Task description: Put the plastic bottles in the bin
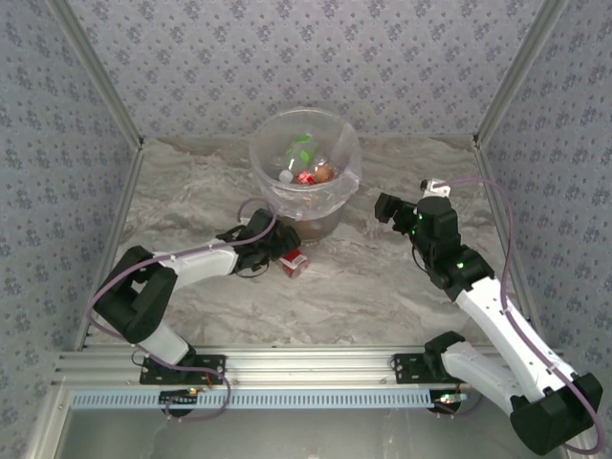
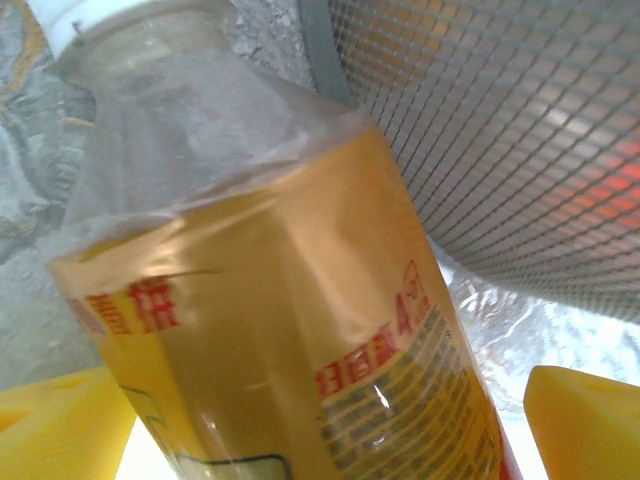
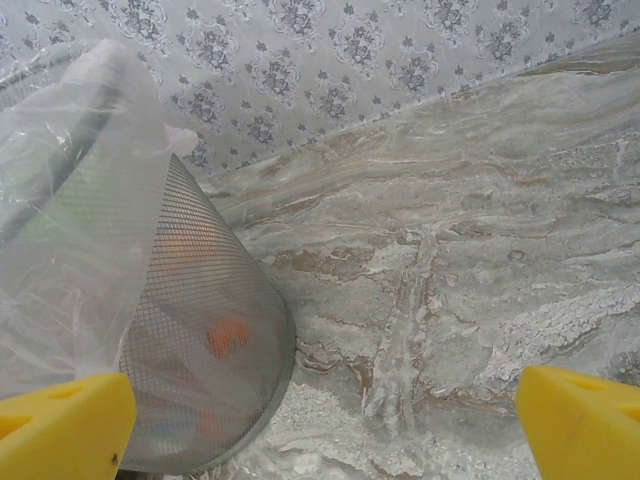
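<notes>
TOP: bin [image 1: 320, 218] at 12 o'clock; left gripper [image 1: 281, 251] at its 7 o'clock over lying bottle [image 1: 295, 265]; right gripper [image 1: 385, 207] at 3 o'clock | L-WRIST: jaws wide astride bottle, seemingly unpinched; risk: closing squirts round bottle out, finger snags bin; bottle clear, orange label, white cap | R-WRIST: jaws wide, empty

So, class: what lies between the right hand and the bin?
The stretch is bare: marble tabletop runs from the open right hand to the bin, as the top view and the right wrist view show.
</notes>
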### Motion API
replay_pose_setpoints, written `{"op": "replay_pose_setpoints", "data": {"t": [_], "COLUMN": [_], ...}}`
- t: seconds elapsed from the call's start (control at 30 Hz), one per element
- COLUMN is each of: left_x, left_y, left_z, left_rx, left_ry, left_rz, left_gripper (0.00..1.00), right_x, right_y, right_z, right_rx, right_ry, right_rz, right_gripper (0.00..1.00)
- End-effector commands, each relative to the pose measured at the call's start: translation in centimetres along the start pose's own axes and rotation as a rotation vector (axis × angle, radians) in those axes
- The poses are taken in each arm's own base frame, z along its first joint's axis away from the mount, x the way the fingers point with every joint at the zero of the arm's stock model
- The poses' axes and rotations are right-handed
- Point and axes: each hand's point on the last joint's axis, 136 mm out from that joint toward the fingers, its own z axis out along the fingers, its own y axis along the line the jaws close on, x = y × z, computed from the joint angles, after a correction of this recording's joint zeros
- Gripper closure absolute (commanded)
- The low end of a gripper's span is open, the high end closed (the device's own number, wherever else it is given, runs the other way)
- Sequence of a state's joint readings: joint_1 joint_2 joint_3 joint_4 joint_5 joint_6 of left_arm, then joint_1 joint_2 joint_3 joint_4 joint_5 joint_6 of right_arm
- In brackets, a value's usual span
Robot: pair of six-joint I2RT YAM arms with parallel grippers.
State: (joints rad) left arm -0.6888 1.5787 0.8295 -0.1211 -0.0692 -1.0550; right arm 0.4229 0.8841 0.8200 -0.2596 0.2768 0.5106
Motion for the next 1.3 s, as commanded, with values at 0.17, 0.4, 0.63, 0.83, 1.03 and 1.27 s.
{"op": "replay_pose_setpoints", "data": {"t": [0.17,0.4,0.63,0.83,1.03,1.27], "left_x": [0.5,0.4,0.2,-0.2,-0.9,-2.6], "left_y": [3.4,5.0,5.2,4.3,3.3,2.5], "left_z": [-0.8,-1.0,-1.0,-1.3,-2.1,-5.0], "left_rx": [-0.173,-0.246,-0.254,-0.210,-0.156,-0.087], "left_ry": [0.007,-0.004,-0.012,-0.032,-0.067,-0.177], "left_rz": [0.105,0.139,0.156,0.192,0.230,0.270], "left_gripper": [0.04,0.11,0.24,0.40,0.51,0.53], "right_x": [-0.1,0.0,0.1,0.0,-0.2,-0.5], "right_y": [-0.8,-0.3,0.0,0.0,0.3,0.5], "right_z": [-0.2,0.0,0.3,0.6,0.9,1.0], "right_rx": [0.028,0.005,-0.002,0.002,-0.004,-0.007], "right_ry": [-0.015,-0.007,0.003,0.001,-0.003,-0.012], "right_rz": [0.001,-0.004,-0.001,0.004,0.008,0.012], "right_gripper": [0.00,0.00,0.00,0.00,0.00,0.00]}}
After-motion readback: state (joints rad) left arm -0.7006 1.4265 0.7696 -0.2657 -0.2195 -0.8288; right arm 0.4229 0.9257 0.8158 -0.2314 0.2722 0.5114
